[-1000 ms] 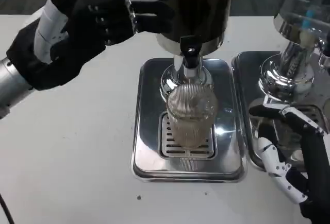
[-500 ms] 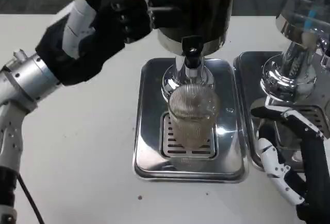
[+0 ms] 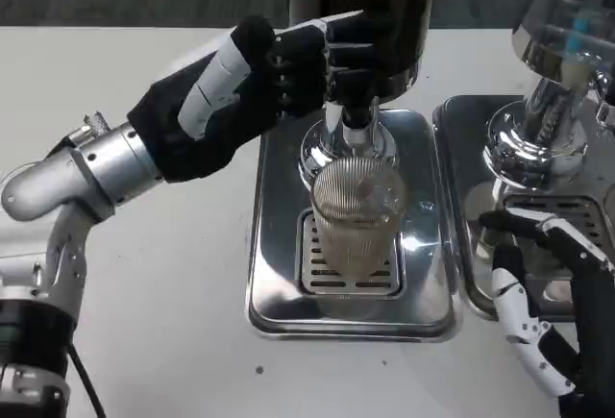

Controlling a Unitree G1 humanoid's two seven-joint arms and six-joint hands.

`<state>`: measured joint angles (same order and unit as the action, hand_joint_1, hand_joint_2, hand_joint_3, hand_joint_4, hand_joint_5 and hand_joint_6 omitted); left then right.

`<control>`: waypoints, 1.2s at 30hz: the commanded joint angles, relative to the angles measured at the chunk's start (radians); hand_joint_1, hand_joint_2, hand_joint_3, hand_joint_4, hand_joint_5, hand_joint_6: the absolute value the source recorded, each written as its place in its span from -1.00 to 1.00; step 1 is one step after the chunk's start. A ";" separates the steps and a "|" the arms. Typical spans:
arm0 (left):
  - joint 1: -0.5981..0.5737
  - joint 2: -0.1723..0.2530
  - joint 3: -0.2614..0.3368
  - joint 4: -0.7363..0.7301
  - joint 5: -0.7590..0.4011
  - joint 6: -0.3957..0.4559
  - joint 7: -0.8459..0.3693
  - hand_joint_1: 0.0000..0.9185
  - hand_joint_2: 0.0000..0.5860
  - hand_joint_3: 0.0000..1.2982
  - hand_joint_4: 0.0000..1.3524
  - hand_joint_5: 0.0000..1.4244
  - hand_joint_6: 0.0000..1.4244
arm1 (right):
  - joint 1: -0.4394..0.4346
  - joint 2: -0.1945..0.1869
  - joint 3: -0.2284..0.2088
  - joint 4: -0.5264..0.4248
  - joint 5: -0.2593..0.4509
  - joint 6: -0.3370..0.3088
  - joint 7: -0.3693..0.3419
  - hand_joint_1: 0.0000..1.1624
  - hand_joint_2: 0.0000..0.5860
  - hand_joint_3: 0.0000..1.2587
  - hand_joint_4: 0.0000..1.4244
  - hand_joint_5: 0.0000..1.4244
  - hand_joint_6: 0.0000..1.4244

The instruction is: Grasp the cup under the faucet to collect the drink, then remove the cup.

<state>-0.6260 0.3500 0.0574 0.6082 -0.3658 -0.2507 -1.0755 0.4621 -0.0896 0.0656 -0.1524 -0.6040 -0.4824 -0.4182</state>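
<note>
Standing cup (image 3: 357,214) below left hand (image 3: 252,91)

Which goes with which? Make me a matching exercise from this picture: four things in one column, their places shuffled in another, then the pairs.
Things
1. cup
2. left hand
3. right hand
4. second dispenser

Places
A. at the picture's lower right, by the right-hand drip tray
B. on the grate of the middle drip tray, under the faucet
C. far right, on the back of the right-hand tray
D. raised at the faucet's lever, above the cup

Pairs: 1-B, 2-D, 3-A, 4-C
</note>
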 commanded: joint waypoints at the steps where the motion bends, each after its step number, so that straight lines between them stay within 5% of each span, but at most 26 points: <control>1: -0.022 0.001 -0.022 0.024 0.046 -0.047 -0.026 -1.00 -0.74 -0.72 -0.70 -0.65 -0.78 | 0.016 0.010 0.000 -0.002 0.008 0.000 -0.019 -0.43 0.63 -0.21 -0.41 -0.48 -0.53; 18: 0.000 0.018 -0.086 0.090 0.153 -0.243 -0.028 -1.00 -0.74 -0.73 -0.73 -0.68 -0.80 | -0.003 0.008 -0.001 0.014 0.015 0.000 -0.019 -0.43 0.63 -0.21 -0.40 -0.48 -0.55; 36: 0.039 0.045 -0.115 0.110 0.213 -0.513 0.037 -1.00 -0.75 -0.85 -0.97 -0.90 -0.93 | -0.022 -0.003 0.002 0.025 0.019 0.000 -0.009 -0.43 0.63 -0.21 -0.40 -0.48 -0.55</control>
<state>-0.6165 0.3819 -0.0336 0.7023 -0.1865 -0.7361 -1.0269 0.4396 -0.0872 0.0656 -0.1301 -0.5939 -0.4824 -0.4293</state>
